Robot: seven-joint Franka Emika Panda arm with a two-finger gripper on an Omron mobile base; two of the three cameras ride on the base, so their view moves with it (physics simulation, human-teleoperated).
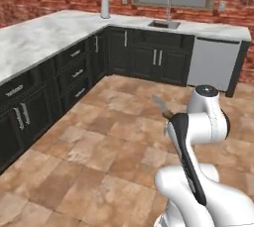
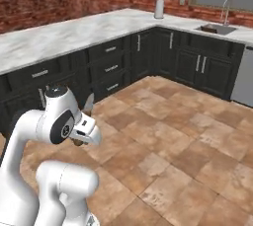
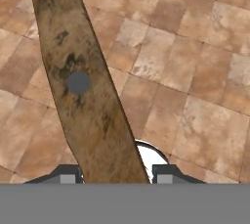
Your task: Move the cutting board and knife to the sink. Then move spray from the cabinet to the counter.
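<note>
Gripper (image 3: 116, 176) clamps the knife (image 3: 80, 78) above floor.

The knife (image 3: 83, 91) shows a brown wooden handle with a grey rivet, its grey blade (image 1: 159, 103) pointing up, well above the tiled floor. The sink (image 1: 164, 24) sits in the marble counter (image 1: 44, 35) below the window, far from the knife.

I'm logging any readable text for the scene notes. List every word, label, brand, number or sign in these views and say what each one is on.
None: no readable text in any view.
The knife in the pincer has a plain brown handle with one grey rivet, no brand.
The white canister on the counter is unlabelled.
The cabinet fronts and the dishwasher panel are unmarked.
</note>
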